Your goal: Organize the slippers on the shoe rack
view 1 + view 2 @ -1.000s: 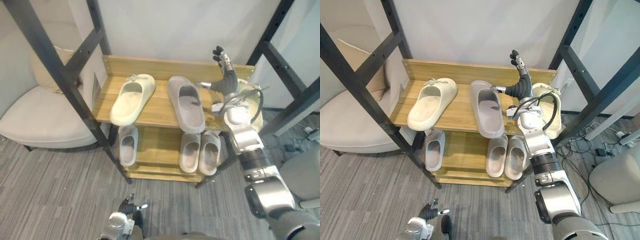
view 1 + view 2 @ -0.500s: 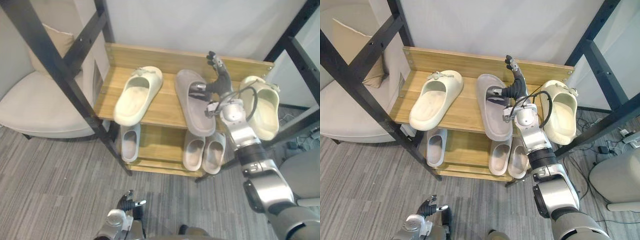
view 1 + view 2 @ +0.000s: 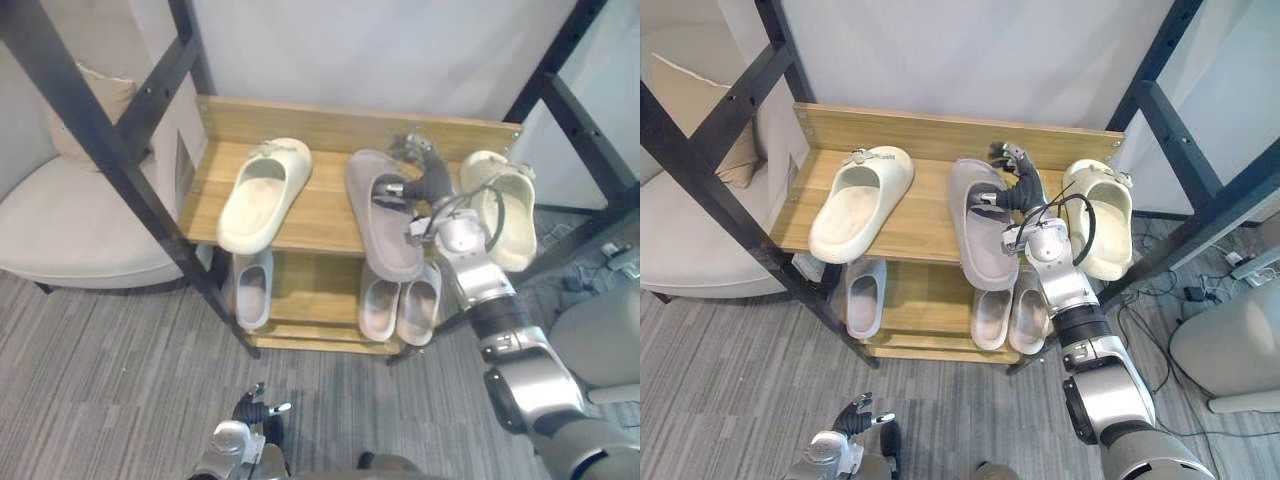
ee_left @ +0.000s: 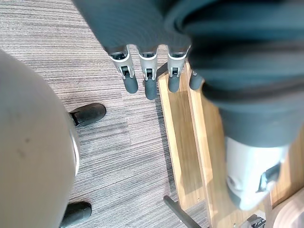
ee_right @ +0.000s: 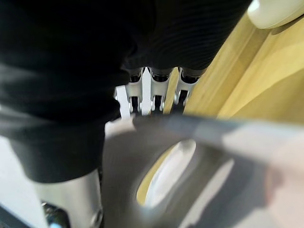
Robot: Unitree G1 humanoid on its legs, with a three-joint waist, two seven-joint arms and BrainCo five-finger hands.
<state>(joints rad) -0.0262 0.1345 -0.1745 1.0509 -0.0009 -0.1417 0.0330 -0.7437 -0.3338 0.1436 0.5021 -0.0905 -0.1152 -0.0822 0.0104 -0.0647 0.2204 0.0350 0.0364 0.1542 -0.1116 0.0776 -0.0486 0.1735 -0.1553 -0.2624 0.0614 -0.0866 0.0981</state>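
Observation:
A grey slipper [image 3: 395,245] lies in the middle of the rack's top shelf [image 3: 320,215], its heel sticking out over the front edge. My right hand [image 3: 1017,190] is on its strap, fingers curled over the top and thumb [image 5: 76,199] underneath. On the shelf's left lies a cream slipper [image 3: 262,195]. Its mate [image 3: 500,210] hangs off the shelf's right end, just past my right wrist. My left hand [image 3: 247,415] hangs low near the floor, with its fingers [image 4: 148,83] straight and holding nothing.
The lower shelf holds one pale slipper [image 3: 252,290] on the left and a pale pair [image 3: 398,305] on the right. Black slanted frame bars [image 3: 110,140] cross in front of the rack's left end and stand at its right. A beige armchair [image 3: 80,230] sits to the left.
The camera has shifted. My right hand's fingers, raised over the shelf's back a second ago, have come down and curled onto the grey slipper's strap.

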